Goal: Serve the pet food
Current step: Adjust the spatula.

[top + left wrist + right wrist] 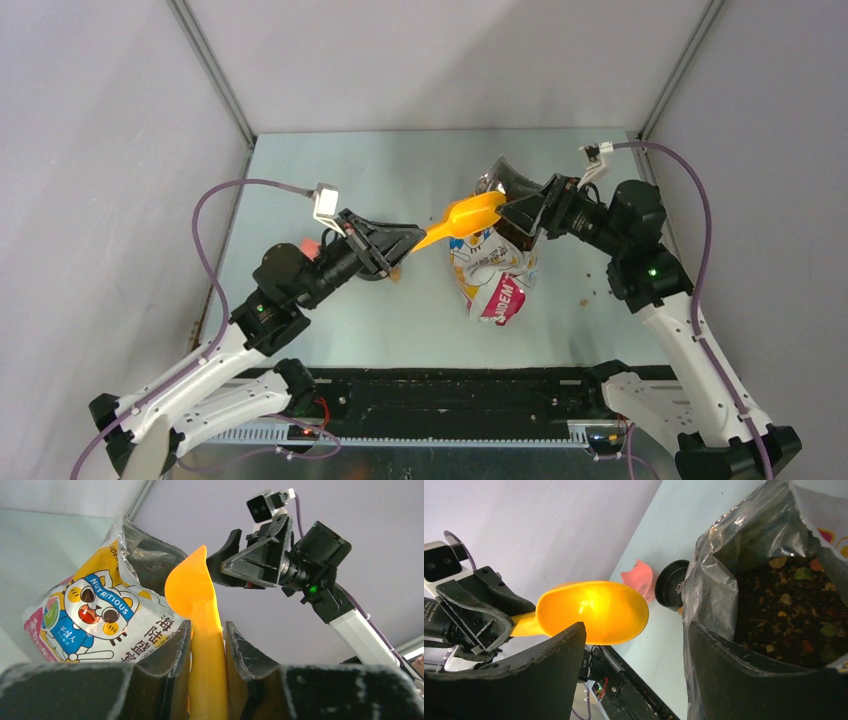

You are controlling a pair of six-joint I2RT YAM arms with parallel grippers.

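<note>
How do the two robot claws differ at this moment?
The left gripper is closed on the handle of the yellow scoop and carries it; the right gripper stands wide open and grips nothing. The left gripper reaches in over the table, while the right gripper sits at the open mouth of the cat-printed bag, which has kibble inside. Both are black two-finger claws pointing toward each other, with the scoop's bowl between them.
</note>
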